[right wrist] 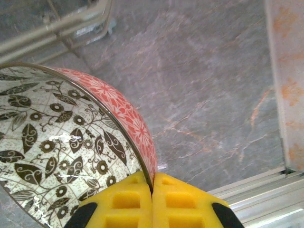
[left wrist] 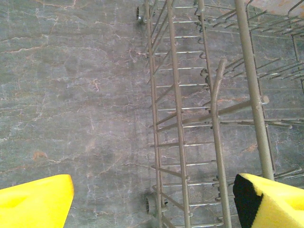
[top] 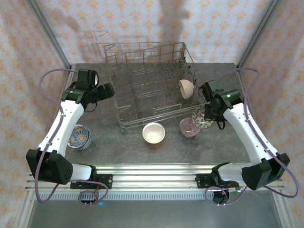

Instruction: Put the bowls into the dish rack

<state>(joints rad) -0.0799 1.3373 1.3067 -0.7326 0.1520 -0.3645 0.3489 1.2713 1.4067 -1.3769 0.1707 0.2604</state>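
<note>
The grey wire dish rack (top: 142, 90) stands at the back middle of the table, with a cream bowl (top: 186, 88) on edge among the tines at its right side. My right gripper (top: 207, 114) (right wrist: 153, 183) is shut on the rim of a bowl (right wrist: 61, 142) (top: 200, 119) with brown leaves inside and red outside, held tilted just off the rack's front right corner. My left gripper (top: 109, 90) (left wrist: 154, 204) hangs open over the rack's left wall (left wrist: 180, 118), with nothing between its fingers. On the table lie a white bowl (top: 154, 132), a pinkish bowl (top: 189, 127) and a blue-patterned bowl (top: 78, 136).
The table is grey marbled stone (top: 109, 142). Patterned walls close in the back and both sides, with metal posts at the corners. An aluminium rail (top: 152, 173) runs along the near edge. The rack's corner wires (right wrist: 57, 23) lie close to the held bowl.
</note>
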